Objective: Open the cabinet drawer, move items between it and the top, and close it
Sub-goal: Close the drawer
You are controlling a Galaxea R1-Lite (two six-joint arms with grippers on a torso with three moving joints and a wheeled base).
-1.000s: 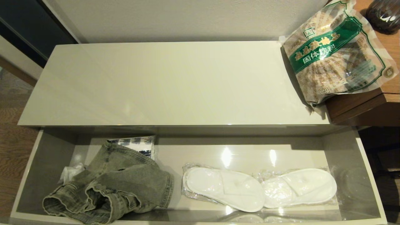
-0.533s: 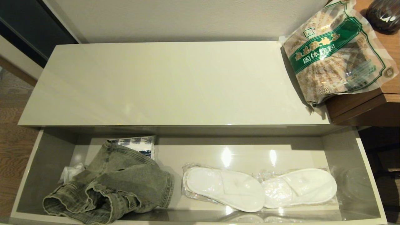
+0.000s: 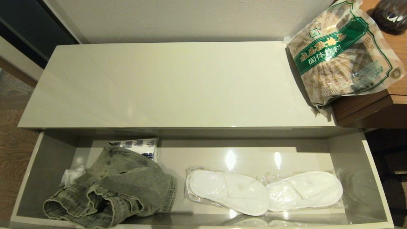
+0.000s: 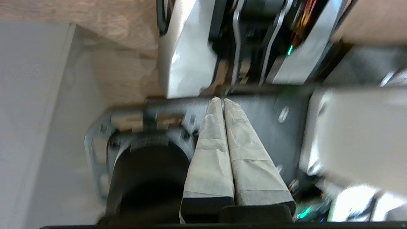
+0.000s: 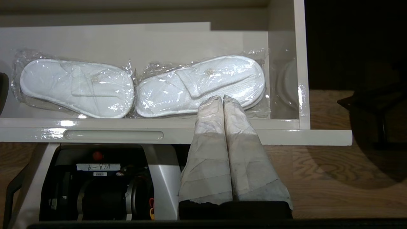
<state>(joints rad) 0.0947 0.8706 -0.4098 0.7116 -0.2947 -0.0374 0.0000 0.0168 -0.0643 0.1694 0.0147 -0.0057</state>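
Observation:
The cabinet drawer [image 3: 372, 178] stands pulled out below the glossy cream top [image 3: 165, 86]. A crumpled grey-green denim garment [image 3: 117, 190] lies in the drawer's left end. The clear bag of brown granules with a green band [image 3: 343, 54] rests at the top's right end, partly on a wooden table. Neither arm shows in the head view. My right gripper [image 5: 222, 98] is shut and empty, hovering just outside the drawer's front [image 5: 286, 135] near its right end. My left gripper [image 4: 220, 100] is shut and empty, low beside the robot's base.
Two white slippers in clear plastic [image 3: 264, 190] lie in the drawer's middle and right. A blue-and-white packet [image 3: 140, 147] sits behind the denim. A wooden table [image 3: 365, 111] adjoins the cabinet's right end, with a dark round object [image 3: 391, 14] on it. Wood floor lies to the left.

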